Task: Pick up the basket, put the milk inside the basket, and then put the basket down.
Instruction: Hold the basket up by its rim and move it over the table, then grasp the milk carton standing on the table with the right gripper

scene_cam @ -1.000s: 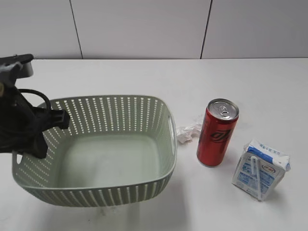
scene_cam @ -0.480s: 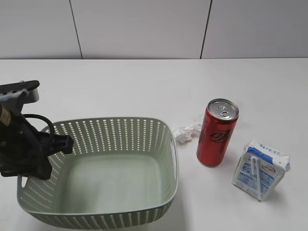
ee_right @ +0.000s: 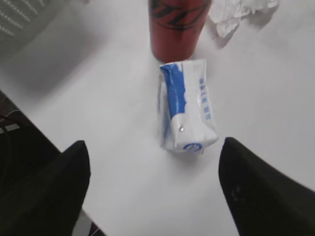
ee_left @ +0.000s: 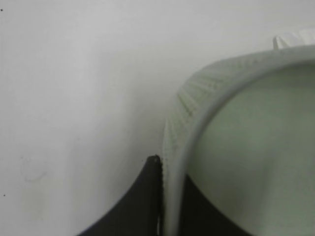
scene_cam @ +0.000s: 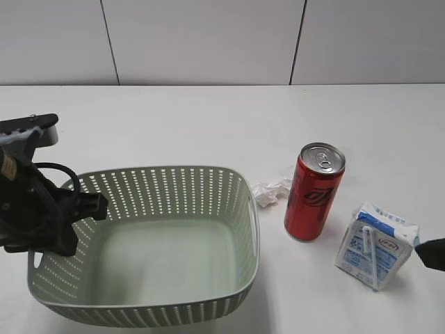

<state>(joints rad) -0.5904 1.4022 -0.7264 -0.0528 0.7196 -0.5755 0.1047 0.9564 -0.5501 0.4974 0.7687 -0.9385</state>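
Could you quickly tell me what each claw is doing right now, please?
Left claw: shut on the basket rim.
Right claw: open, empty, above the milk.

We note the basket as matt perforated plastic; the can beside it, glossy metal; the milk, printed carton; the paper, crumpled; the table, smooth matt white.

You see the basket rim clamped between the left gripper's dark fingers, above the white table.
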